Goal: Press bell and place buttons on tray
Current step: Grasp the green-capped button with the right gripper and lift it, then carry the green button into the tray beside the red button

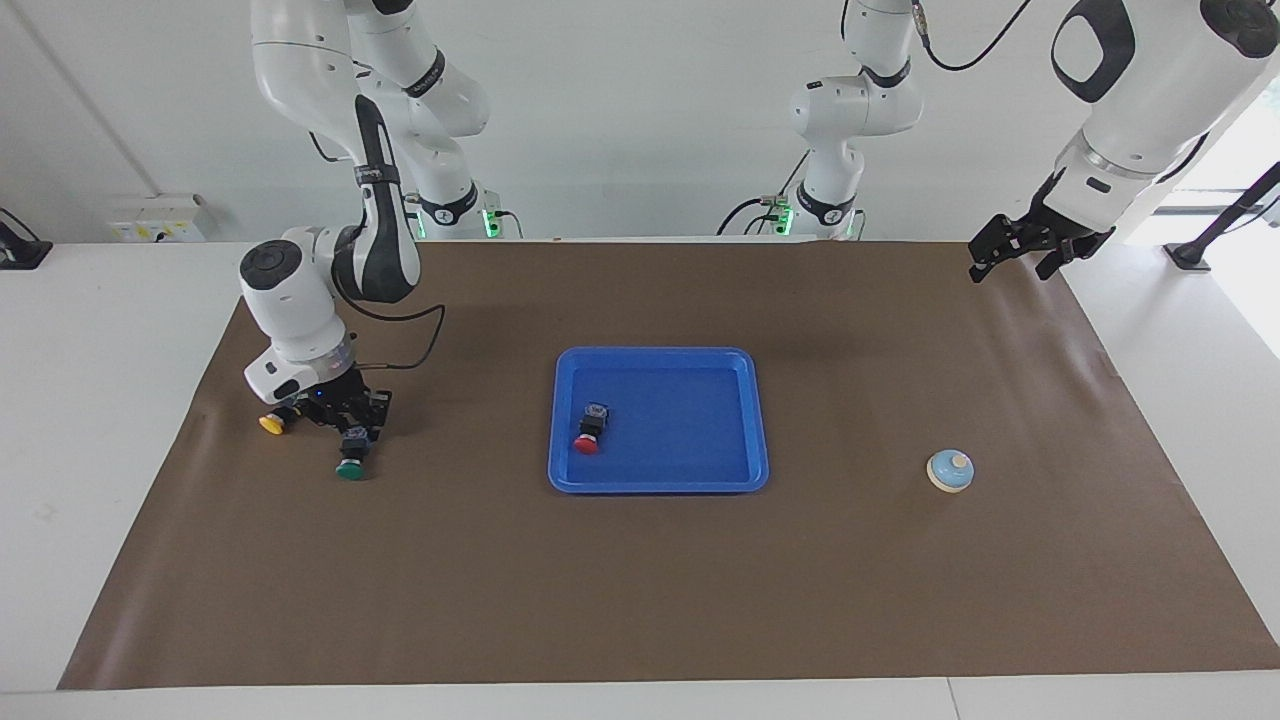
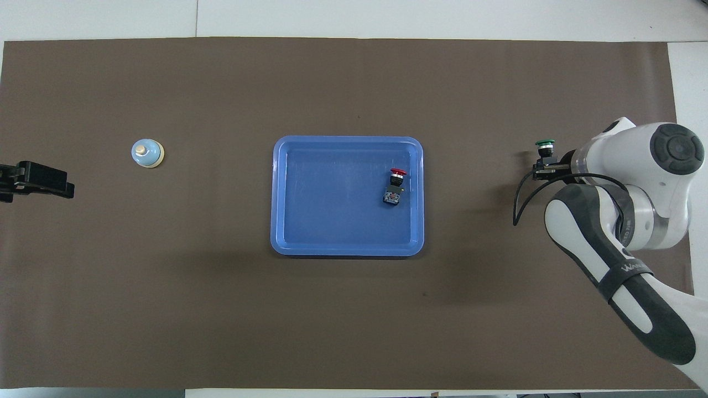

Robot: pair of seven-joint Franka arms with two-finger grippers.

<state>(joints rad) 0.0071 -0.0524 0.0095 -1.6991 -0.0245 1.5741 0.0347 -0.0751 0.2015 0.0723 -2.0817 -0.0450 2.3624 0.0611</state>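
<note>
My right gripper (image 1: pixel 356 432) (image 2: pixel 546 167) is shut on the black body of the green button (image 1: pixel 351 468) (image 2: pixel 545 144), low over the mat at the right arm's end. The yellow button (image 1: pixel 270 424) lies on the mat beside that gripper; the right arm hides it from overhead. The red button (image 1: pixel 588 432) (image 2: pixel 396 179) lies on its side in the blue tray (image 1: pixel 660 484) (image 2: pixel 348 251) at mid-table. The light-blue bell (image 1: pixel 950 470) (image 2: pixel 147 152) stands toward the left arm's end. My left gripper (image 1: pixel 1012 252) (image 2: pixel 34 182) waits open, raised over the mat's edge there.
A brown mat (image 1: pixel 640 600) (image 2: pixel 354 83) covers the table, with white table surface (image 1: pixel 100 330) around it. The right arm's black cable (image 1: pixel 405 340) loops above the mat near its wrist.
</note>
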